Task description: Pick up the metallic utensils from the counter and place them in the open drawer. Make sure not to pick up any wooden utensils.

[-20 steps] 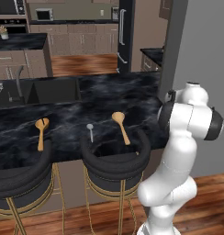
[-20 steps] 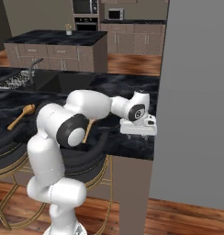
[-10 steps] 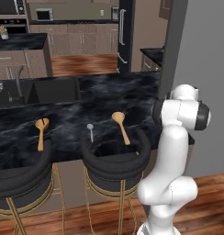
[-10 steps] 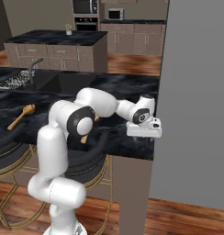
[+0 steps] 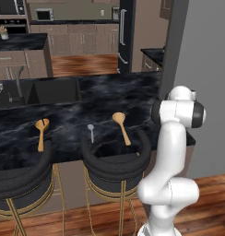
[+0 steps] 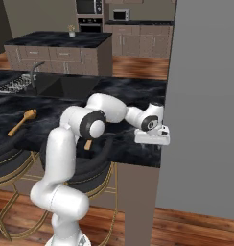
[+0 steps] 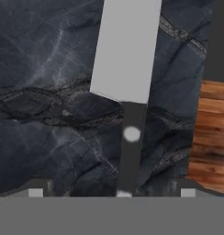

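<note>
Count: two light orange-tan wooden spoons – one (image 5: 41,131) at the far left, one (image 5: 121,126) nearer the arm – plus one small thin silver-grey utensil with a round head (image 5: 91,131) lying between them, and one kitchen knife with a wide silver-grey blade and dark handle (image 7: 127,89) directly under the pincer.
Stools: two black padded stools with brass legs (image 5: 115,162) tucked under the counter's near edge, below the spoons.
Surface: long black marble-look counter with faint white veining (image 5: 100,99); a dark sink with a tap is sunk into it, far left of the pincer.
Room: wooden floor, taupe cabinets, a second dark-topped island (image 6: 56,38) beyond, wall ovens and a microwave at the back; a plain grey wall (image 6: 205,96) stands just right of the pincer.
Knife axis: in the hand view its long axis runs nearly straight up the picture, slightly tilted – blade away from the camera, handle towards the fingertips, a pale round rivet on the handle.
Knife place: flat on the counter near its right-hand end, where the wooden floor shows past the edge.
Pincer: the white two-finger gripper (image 6: 152,138) hovers over the counter's right end, fingers spread to full width, one either side of the handle, holding nothing.
Spoons and silver utensil: well apart from the pincer, off to its left.
</note>
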### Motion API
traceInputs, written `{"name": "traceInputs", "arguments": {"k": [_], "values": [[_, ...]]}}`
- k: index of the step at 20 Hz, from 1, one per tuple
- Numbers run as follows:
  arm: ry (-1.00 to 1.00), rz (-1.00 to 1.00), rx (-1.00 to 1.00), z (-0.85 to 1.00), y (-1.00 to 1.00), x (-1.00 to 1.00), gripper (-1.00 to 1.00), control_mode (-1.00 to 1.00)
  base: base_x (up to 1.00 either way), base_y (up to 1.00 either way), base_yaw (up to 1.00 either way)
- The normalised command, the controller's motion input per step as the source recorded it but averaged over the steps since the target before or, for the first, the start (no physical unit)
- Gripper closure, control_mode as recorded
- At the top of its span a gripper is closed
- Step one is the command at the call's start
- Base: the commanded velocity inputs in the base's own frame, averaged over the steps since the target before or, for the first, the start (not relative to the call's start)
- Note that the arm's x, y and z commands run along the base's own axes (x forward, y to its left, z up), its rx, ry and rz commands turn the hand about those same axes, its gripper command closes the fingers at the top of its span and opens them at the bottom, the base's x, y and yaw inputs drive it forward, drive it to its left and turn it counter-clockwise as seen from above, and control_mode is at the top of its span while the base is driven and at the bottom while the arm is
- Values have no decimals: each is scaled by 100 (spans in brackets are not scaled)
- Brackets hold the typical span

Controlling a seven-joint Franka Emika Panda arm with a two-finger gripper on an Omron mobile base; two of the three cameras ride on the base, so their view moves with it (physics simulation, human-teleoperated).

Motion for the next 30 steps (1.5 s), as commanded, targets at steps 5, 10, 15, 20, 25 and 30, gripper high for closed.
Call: {"name": "traceInputs", "arguments": {"k": [5, 10, 15, 20, 25, 30], "values": [[0, 0, 0, -35, 0, 17, -100, -100, 0, 0, 0], [0, 0, -1, -43, 5, 26, -100, -100, 0, 0, 0], [0, 0, -2, -57, 4, 20, 100, -100, 0, 0, 0], [0, 0, -6, -80, 24, 0, 100, -100, 0, 0, 0], [0, 0, -7, -84, 82, -10, 100, -100, 0, 0, 0], [2, 3, -1, -80, 85, -18, 100, -100, 0, 0, 0]]}}
